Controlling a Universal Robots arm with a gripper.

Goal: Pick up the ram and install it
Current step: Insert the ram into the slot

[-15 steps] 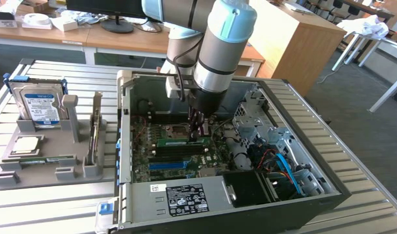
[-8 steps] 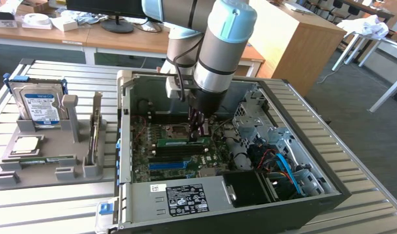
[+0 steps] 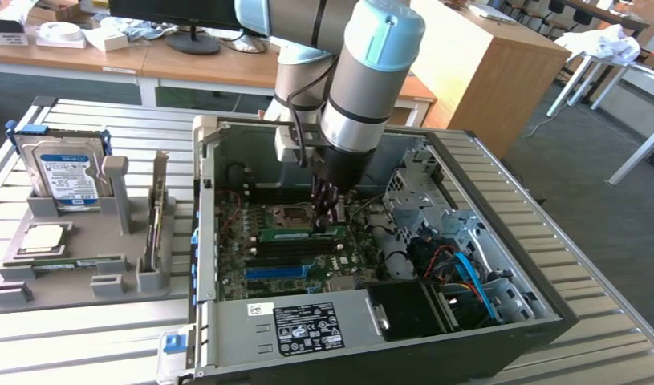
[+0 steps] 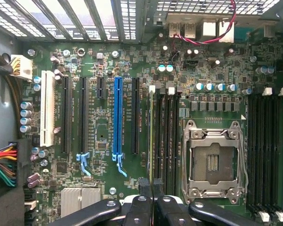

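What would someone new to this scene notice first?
The big grey-and-blue robot arm reaches down into the open computer case. Its gripper is shut on the ram, a green stick low over the motherboard beside the empty processor socket. A hard drive stands in a tray at the exterior view's left.

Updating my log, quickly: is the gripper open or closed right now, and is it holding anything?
Gripper: closed on the long, narrow green circuit-board ram stick.

We see the black gripper clamped on the long thin green ram. Both hang over the green motherboard.
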